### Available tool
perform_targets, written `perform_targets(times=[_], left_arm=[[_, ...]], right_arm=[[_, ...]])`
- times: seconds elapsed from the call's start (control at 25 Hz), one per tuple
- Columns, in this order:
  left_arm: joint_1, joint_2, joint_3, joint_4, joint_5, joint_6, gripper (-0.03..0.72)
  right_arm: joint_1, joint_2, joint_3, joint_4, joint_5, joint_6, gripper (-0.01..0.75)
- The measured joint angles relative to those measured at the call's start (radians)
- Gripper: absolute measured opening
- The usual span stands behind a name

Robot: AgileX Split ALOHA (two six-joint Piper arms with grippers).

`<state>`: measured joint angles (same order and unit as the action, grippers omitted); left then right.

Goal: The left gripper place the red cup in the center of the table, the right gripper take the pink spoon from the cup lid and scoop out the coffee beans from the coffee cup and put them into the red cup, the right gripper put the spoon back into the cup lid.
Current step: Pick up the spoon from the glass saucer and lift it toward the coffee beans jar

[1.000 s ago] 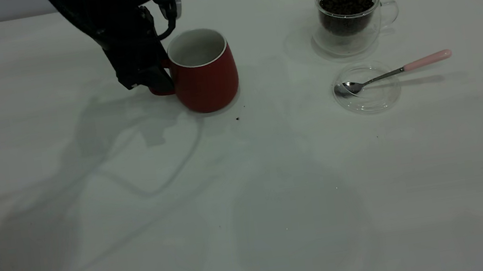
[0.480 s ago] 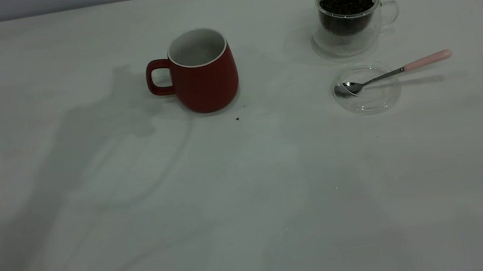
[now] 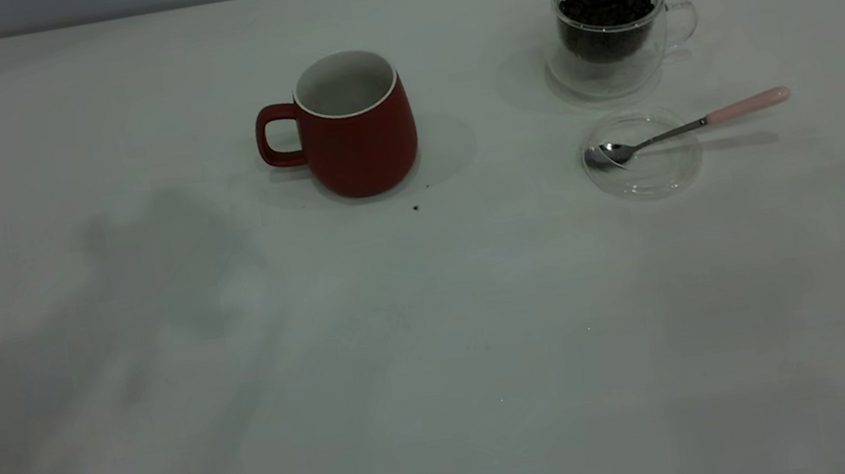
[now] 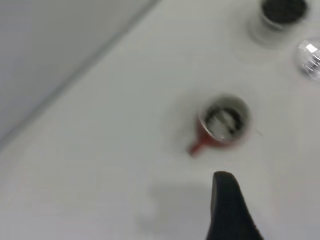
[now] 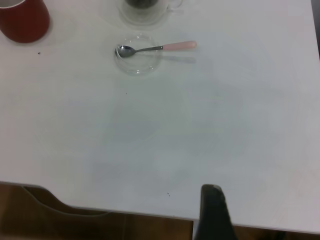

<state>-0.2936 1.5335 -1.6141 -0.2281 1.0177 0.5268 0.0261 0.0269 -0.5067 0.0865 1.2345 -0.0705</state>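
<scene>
Exterior view: matte rounded red cup (image 3: pixel 357 126) upright on smooth white table (image 3: pixel 436 334).

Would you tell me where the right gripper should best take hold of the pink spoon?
Probably the pink handle end of the pink spoon, from above: it juts past the cup lid over bare table, while the bowl lies inside the lid's rim.

The pink spoon (image 5: pixel 150 48) lies across the cup lid (image 5: pixel 139 61).
</scene>
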Motion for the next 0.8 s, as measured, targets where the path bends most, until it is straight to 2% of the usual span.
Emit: perform_targets(times=[0.08, 0.12, 0.28, 0.44, 0.8], left_arm=[[0.000, -0.034, 0.000, 0.032, 0.135, -0.067, 0.495], [0.000, -0.049, 0.004, 0.059, 0.153, -0.100, 0.495], [0.000, -0.096, 0.035, 0.181, 0.153, -0.246, 0.495], [0.000, -0.164, 0.138, 0.243, 0.153, -0.350, 0.495], [0.000, -0.425, 0.614, 0.247, 0.153, -0.417, 0.495]], right_arm=[[0.000, 0.000, 0.000, 0.000, 0.000, 0.000, 0.560], [0.000, 0.000, 0.000, 0.000, 0.000, 0.000, 0.560], [0.000, 0.000, 0.000, 0.000, 0.000, 0.000, 0.560], [0.000, 0.000, 0.000, 0.000, 0.000, 0.000, 0.560], [0.000, 0.000, 0.000, 0.000, 0.000, 0.000, 0.560]])
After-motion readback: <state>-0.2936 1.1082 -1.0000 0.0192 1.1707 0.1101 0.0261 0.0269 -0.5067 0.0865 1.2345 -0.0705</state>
